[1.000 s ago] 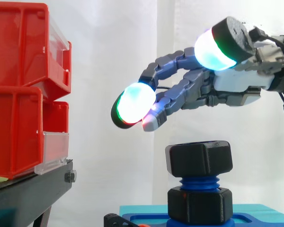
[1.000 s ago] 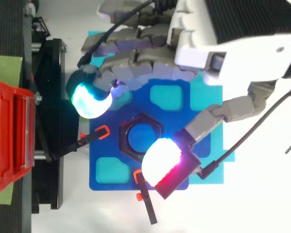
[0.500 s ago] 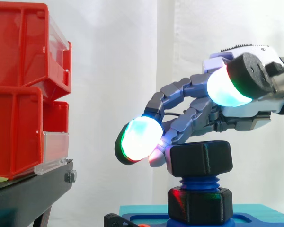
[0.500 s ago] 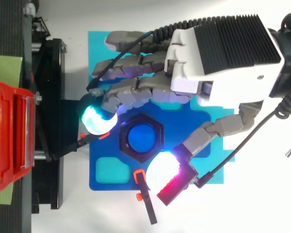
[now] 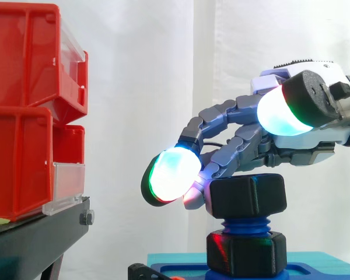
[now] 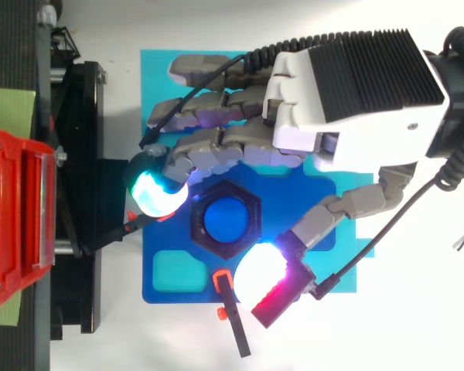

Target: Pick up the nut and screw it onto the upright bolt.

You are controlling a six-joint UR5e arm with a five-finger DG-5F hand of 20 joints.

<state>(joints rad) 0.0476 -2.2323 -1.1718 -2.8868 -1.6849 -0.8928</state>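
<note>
A black hex nut [image 5: 248, 197] sits on top of the upright blue bolt [image 5: 245, 224], above a second black hex piece [image 5: 245, 254] at the bolt's foot. From above, the nut's ring [image 6: 196, 219] surrounds the bolt's blue top [image 6: 227, 219]. My hand [image 6: 348, 85] hovers over it, open, with loosely bent fingers. One glowing fingertip [image 5: 172, 174] hangs just left of the nut and a lower finger lies close against the nut's left side. The thumb pad [image 5: 283, 111] floats above and in front of the nut, apart from it.
The bolt stands on a blue base plate [image 6: 178, 286] over a cyan sheet. Stacked red bins [image 5: 23, 116] on a black stand [image 5: 35, 239] lie to the left. Thin black clamps with orange tips [image 6: 232, 325] stick out from the plate's edges.
Over the second my hand came down and moved in over the nut, its fingertips dropping to nut height. In the last half second it barely shifted.
</note>
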